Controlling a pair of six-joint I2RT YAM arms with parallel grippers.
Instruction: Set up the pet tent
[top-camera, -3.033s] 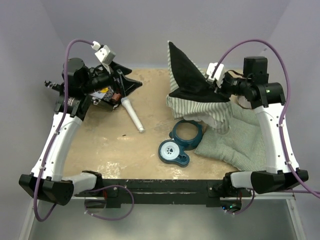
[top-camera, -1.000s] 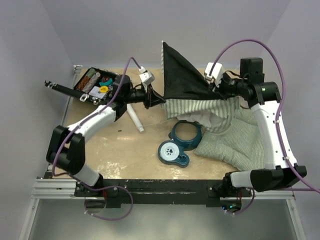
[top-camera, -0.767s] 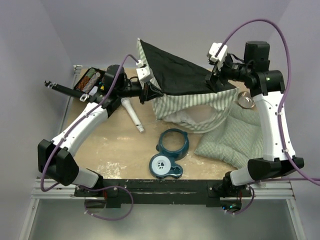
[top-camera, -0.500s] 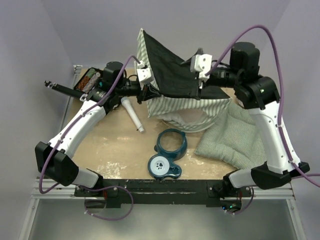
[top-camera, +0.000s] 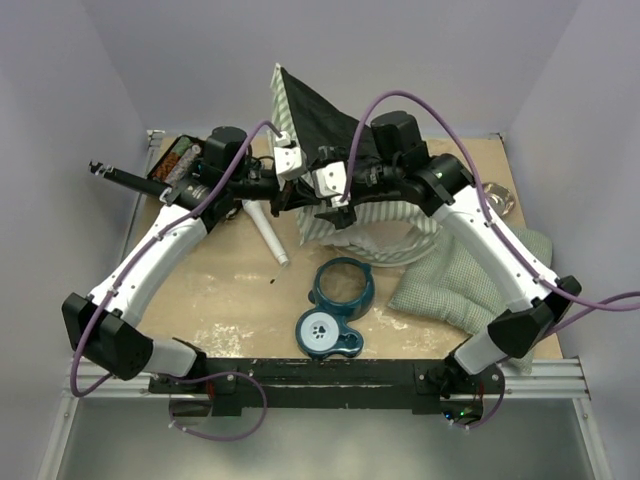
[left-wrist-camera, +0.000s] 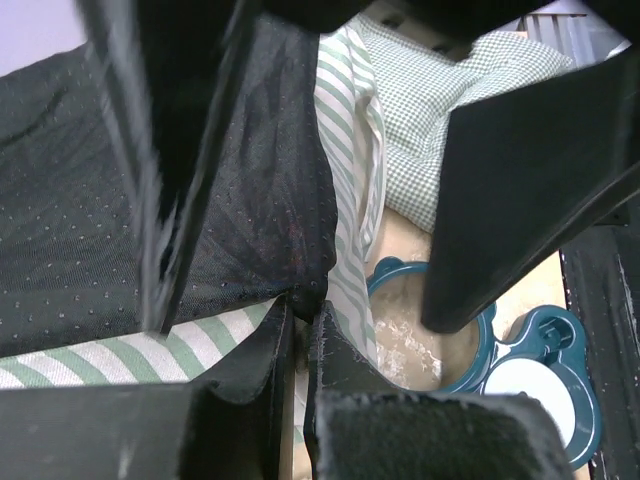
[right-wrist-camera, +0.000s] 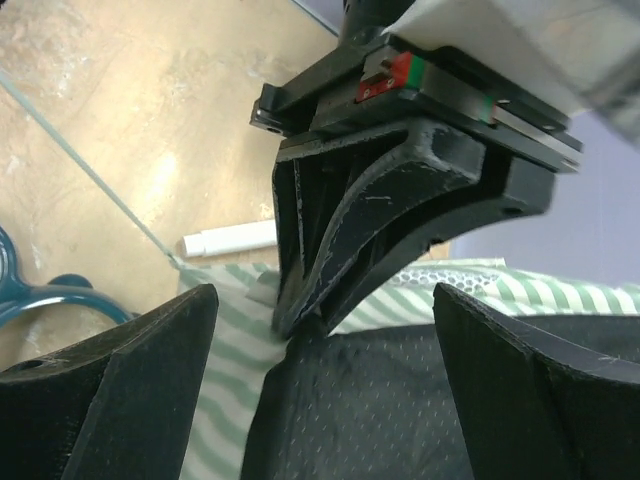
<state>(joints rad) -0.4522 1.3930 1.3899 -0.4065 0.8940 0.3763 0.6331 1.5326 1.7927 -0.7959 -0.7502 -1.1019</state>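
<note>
right gripper (top-camera: 337, 206) has left the tent's far-right corner and swung across to its left corner. pet tent (top-camera: 312, 110) has spread wider, its black floor panel tipped up steeply at the back of the table (top-camera: 200, 290). left gripper (left-wrist-camera: 300, 314) is clamped on that left floor corner. the right gripper's fingers (right-wrist-camera: 110, 400) stand wide apart either side of the pinch. just in front of the tent lies a teal bowl stand (top-camera: 335, 305), to its front right a checked cushion (top-camera: 455, 280), and to its left a white tube (top-camera: 268, 232).
</note>
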